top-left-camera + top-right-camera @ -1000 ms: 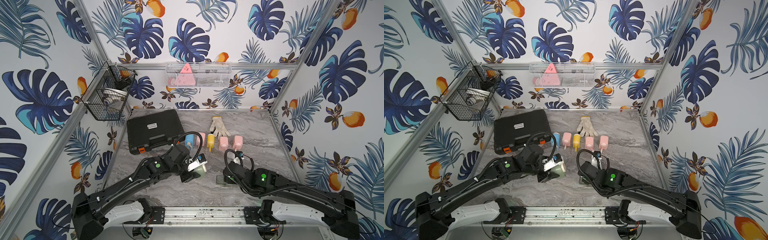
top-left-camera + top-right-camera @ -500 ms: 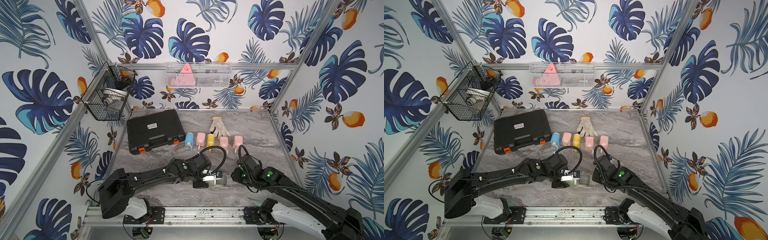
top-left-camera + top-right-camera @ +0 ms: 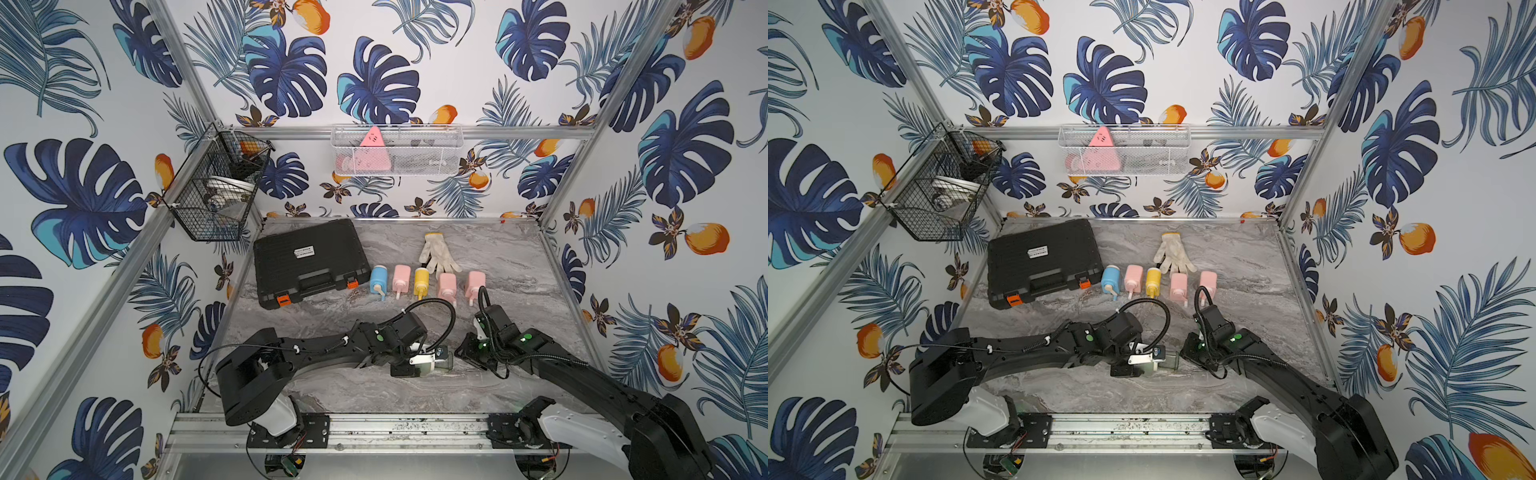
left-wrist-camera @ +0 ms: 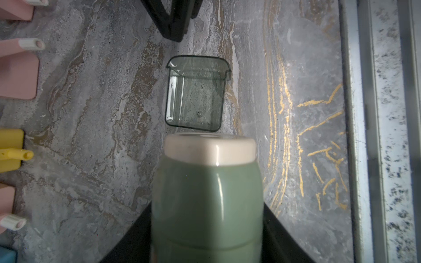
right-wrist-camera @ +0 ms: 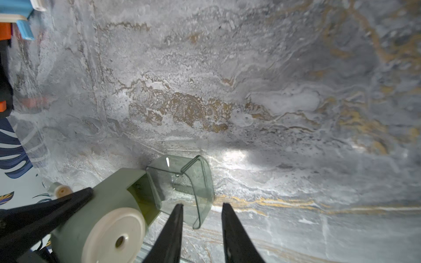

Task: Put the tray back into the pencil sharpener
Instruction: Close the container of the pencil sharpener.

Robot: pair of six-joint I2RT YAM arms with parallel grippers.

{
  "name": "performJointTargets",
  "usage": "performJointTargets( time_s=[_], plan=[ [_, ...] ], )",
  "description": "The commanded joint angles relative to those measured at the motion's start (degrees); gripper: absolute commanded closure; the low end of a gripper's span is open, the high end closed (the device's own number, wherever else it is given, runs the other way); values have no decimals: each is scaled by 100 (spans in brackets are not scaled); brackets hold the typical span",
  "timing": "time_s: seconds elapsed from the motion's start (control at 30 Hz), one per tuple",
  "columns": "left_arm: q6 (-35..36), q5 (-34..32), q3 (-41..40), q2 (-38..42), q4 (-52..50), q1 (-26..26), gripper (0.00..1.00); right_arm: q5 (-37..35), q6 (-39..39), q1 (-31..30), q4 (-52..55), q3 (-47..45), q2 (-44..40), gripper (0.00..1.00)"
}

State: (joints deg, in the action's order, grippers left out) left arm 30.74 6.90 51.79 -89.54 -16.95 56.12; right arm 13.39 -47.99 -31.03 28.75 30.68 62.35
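Now your left gripper point(image 3: 418, 365) clamps the sharpener point(image 5: 109, 205); your right gripper's point(image 5: 202, 205) jaws stand parted, just short of the tray's point(image 4: 196, 93) end.

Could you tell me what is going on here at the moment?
The left gripper holds the green pencil sharpener down near the table. The clear tray lies with one end at the sharpener's open slot, not yet pushed in. The right gripper has its jaws standing apart, not yet around the tray's outer wall.
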Motion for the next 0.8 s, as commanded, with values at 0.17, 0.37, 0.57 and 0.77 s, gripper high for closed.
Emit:
performJointTargets(
  time_s=[0.17,0.37,0.57,0.77],
  plan=[
    [-77,211,-26,-124,473,-176,88,396,241,35,-540,-103,378,69],
    [-62,220,-35,-252,513,-171,87,624,459,35,-744,-90,723,68],
    [-33,198,-73,-339,604,-171,86,807,527,35,-963,-88,931,69],
    [11,181,-73,-396,614,-171,85,1037,527,35,-1241,-71,1145,73]
  ],
)
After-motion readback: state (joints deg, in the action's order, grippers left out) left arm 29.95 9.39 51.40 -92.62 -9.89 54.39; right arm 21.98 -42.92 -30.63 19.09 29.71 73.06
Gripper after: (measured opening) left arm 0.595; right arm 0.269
